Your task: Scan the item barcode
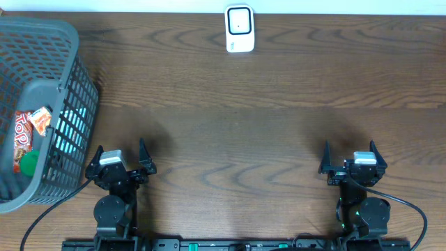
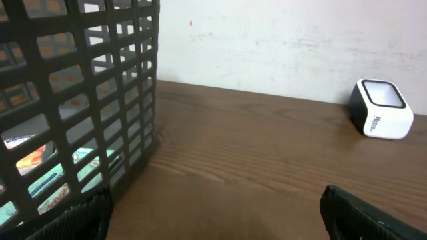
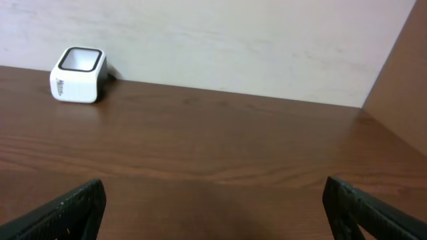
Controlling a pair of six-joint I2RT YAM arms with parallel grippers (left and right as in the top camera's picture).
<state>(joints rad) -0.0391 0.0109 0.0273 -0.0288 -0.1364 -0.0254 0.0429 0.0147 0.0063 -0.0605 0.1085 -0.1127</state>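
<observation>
Near edge of the counter (image 1: 230, 132): left gripper (image 1: 122, 150) and right gripper (image 1: 350, 148), well apart, jaws spread wide on both, holding nothing. Just left of the left gripper, a grey mesh basket (image 1: 42, 42) with the items inside: red snack packet (image 1: 21, 136), green cap (image 1: 29, 162), teal wrapper (image 1: 70, 129) behind the mesh. Far edge, against the wall: white barcode scanner (image 1: 239, 29).
</observation>
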